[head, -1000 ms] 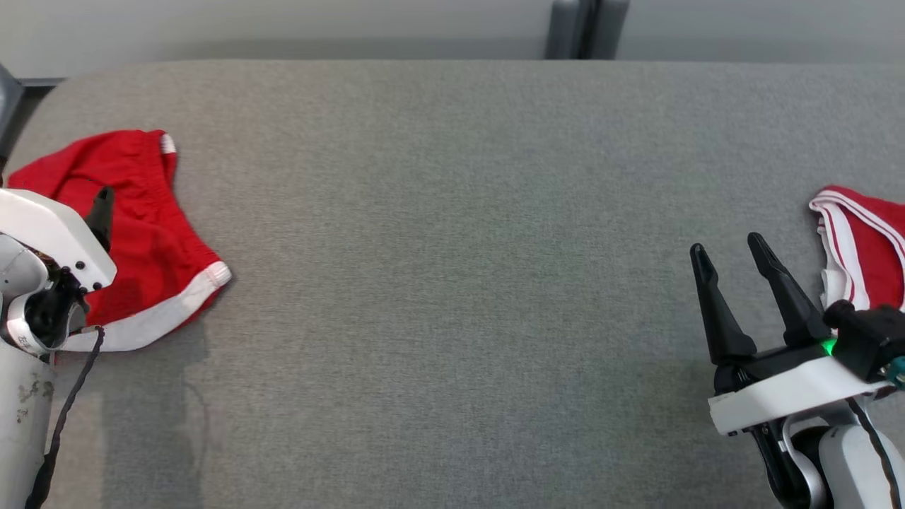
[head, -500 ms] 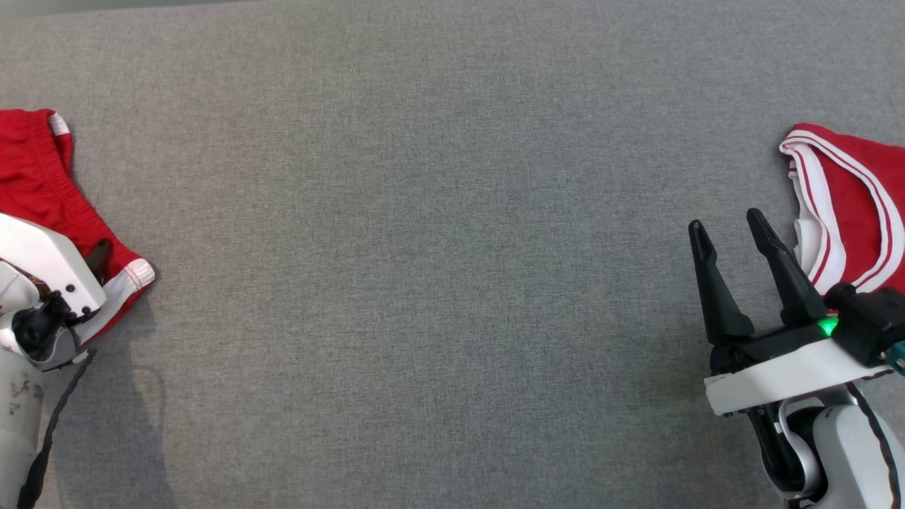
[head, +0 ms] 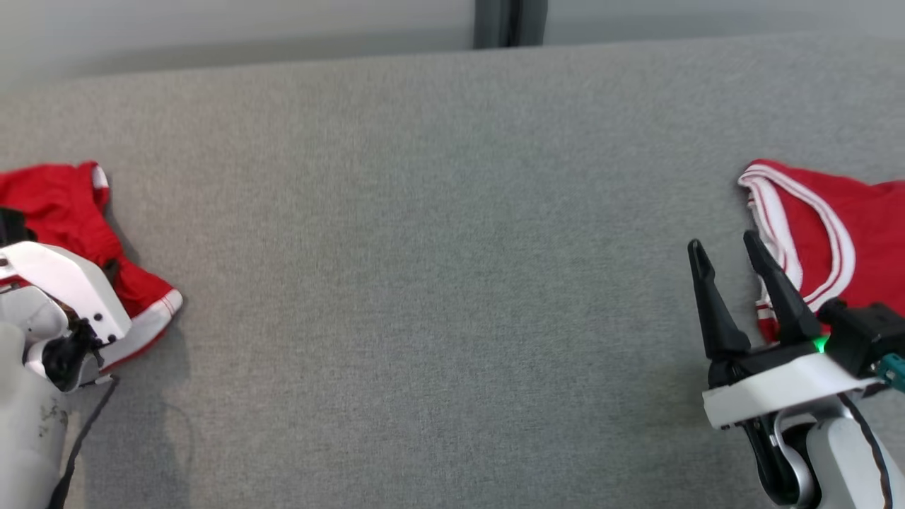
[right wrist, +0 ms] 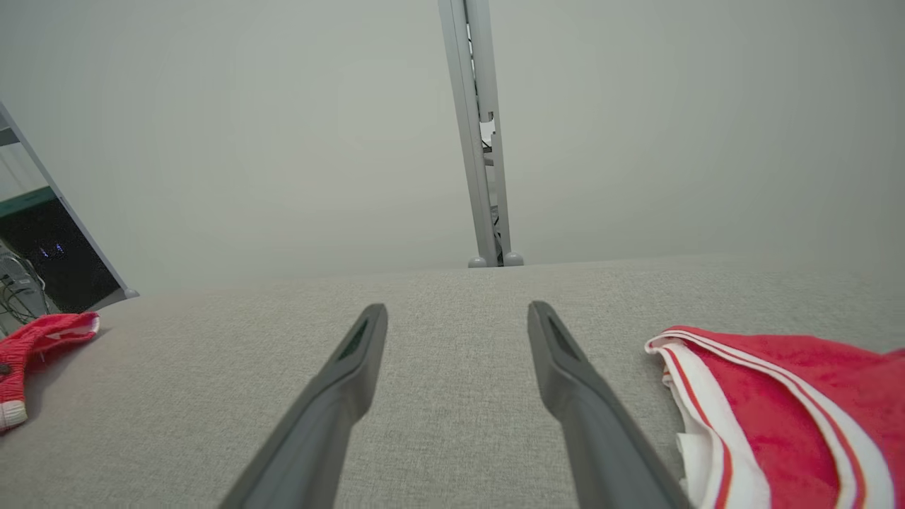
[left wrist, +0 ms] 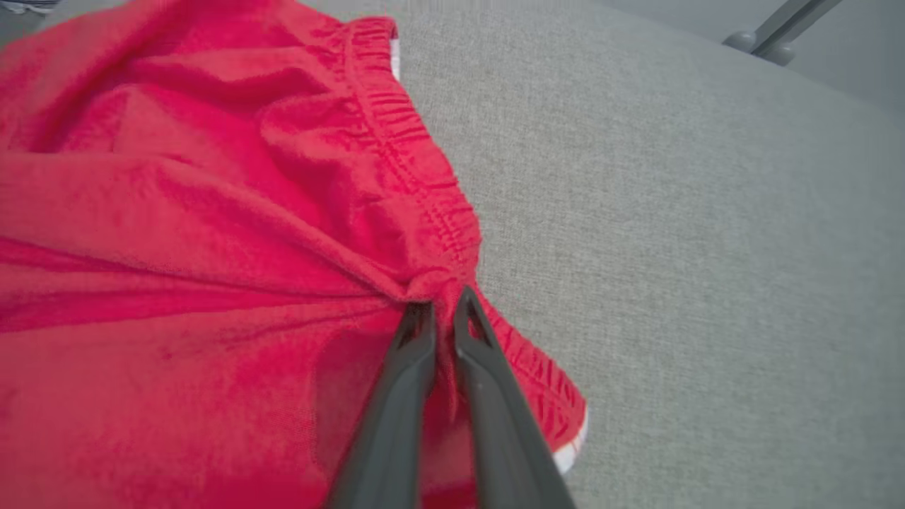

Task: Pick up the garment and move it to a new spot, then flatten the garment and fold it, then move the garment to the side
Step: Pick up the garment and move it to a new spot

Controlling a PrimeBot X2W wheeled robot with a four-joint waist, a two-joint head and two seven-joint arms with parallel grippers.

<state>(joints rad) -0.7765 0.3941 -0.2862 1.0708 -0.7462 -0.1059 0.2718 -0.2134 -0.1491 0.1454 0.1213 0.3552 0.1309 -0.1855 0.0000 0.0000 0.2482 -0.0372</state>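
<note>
The garment [head: 53, 205] is a pair of red shorts with white hem trim, crumpled at the left edge of the grey padded table [head: 438, 283]. In the left wrist view my left gripper [left wrist: 442, 300] is shut on a pinched fold of the garment [left wrist: 212, 212] just below its elastic waistband. In the head view the white left wrist housing [head: 67, 283] covers those fingers. My right gripper [head: 722, 240] hovers open over bare table at the right, nothing between its fingers [right wrist: 353, 367]. The garment [right wrist: 42, 332] also appears far left in the right wrist view.
A second red garment with white striped trim [head: 841, 226] lies at the table's right edge, just right of my right gripper [right wrist: 458, 309]; it shows again as the striped garment [right wrist: 792, 396]. A grey post [head: 509, 21] stands behind the table's far edge.
My left gripper has closed from open onto the shorts' fabric, which now bunches at its tips. The head camera has shifted. My right gripper stays open but has moved a little.
</note>
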